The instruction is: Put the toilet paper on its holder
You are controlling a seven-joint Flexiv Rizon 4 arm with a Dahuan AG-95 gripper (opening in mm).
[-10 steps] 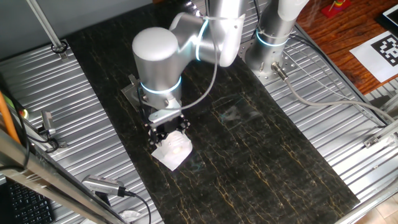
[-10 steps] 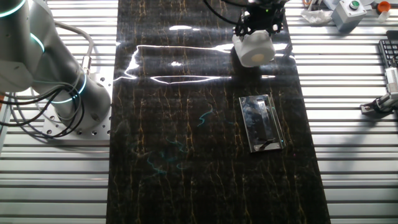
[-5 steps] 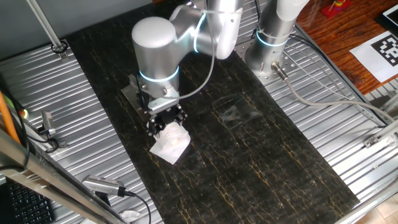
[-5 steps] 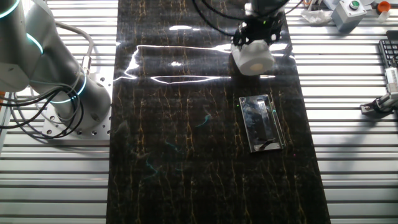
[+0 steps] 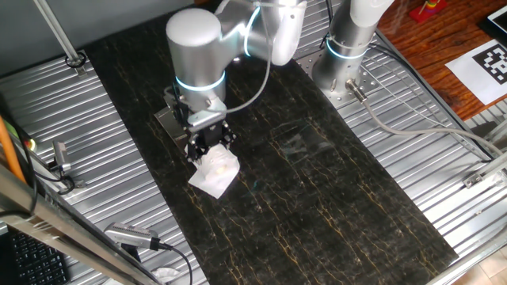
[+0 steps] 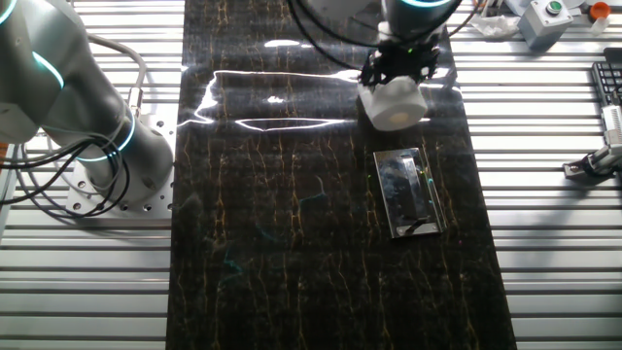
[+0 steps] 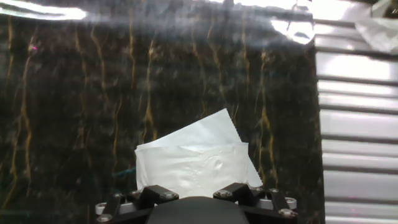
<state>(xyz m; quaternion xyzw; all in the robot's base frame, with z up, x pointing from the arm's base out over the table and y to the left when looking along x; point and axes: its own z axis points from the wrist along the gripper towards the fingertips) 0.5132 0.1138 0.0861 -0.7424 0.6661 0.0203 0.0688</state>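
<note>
The toilet paper (image 5: 215, 171) is a white roll with a loose sheet hanging from it, held just above the dark mat. It also shows in the other fixed view (image 6: 394, 101) and fills the lower middle of the hand view (image 7: 194, 159). My gripper (image 5: 209, 147) is shut on its top and also appears in the other fixed view (image 6: 400, 70) and at the bottom of the hand view (image 7: 196, 194). The holder (image 6: 410, 192) is a shiny grey plate on the mat, a short way from the roll. In one fixed view the holder (image 5: 165, 119) is mostly hidden behind my arm.
A second arm's round silver base (image 6: 107, 160) stands on the ribbed metal table (image 6: 544, 253) beside the dark mat (image 6: 292, 243). A grey box with a green button (image 6: 549, 17) and a clamp (image 6: 593, 163) lie off the mat. Cables run near the base (image 5: 396, 119).
My gripper has carried the toilet paper across the mat toward the holder; the roll now sits closer to the plate. The holder has not moved.
</note>
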